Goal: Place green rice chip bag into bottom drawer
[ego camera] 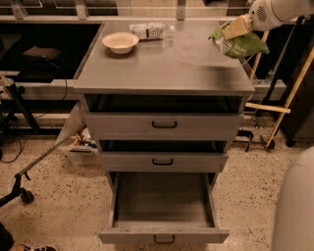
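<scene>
1. Filling the lower right corner, nearest the camera, is a rounded white part of the robot [297,206].
2. Next comes the bottom drawer [164,203], pulled far out over the speckled floor [59,206]. Its plain grey inside is in full view, and a dark handle sits on its front.
3. Above it, the middle drawer [163,161] is out only a little, with a dark gap along its top.
4. The top drawer [164,125] is likewise slightly out beneath the cabinet top [167,68].
5. Over the right rear edge of that top, the gripper [234,30] hangs from a white arm [274,10]. Its tan fingers are pinched together on the upper end of the green chip bag [245,46]. The bag dangles below them, seemingly free of the surface and well apart from the bottom drawer.
6. Farther back on the left, a pale bowl [120,41] stands upright on the cabinet top.
7. Just behind and to the right of the bowl, a clear water bottle [148,30] lies on its side near the rear edge.
</scene>
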`<action>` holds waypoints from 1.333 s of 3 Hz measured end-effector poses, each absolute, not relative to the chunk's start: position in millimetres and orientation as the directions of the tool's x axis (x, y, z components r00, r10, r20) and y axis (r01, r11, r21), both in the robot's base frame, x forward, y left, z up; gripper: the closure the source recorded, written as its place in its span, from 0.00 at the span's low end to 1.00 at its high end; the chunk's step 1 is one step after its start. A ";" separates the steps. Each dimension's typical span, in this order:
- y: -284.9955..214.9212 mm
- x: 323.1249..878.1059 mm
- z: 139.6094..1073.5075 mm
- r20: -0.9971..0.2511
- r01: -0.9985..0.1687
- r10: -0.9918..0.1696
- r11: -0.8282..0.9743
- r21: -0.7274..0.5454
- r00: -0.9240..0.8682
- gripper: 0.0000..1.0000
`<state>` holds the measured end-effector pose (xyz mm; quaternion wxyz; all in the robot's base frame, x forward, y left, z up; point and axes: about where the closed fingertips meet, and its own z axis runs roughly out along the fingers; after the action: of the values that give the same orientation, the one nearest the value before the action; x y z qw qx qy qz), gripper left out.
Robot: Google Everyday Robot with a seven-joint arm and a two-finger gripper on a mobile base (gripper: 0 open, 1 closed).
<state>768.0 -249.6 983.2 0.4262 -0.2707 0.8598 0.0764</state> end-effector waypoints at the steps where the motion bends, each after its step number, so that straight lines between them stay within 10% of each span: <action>1: -252.4 720.6 1042.6 -0.837 -0.441 -0.288 0.895 -0.062 -0.466 1.00; 4: -247.0 597.4 1126.5 -0.893 -0.312 -0.151 0.950 -0.012 -0.424 1.00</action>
<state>597.4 -247.0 1126.5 0.5189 -0.1378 0.8401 0.0780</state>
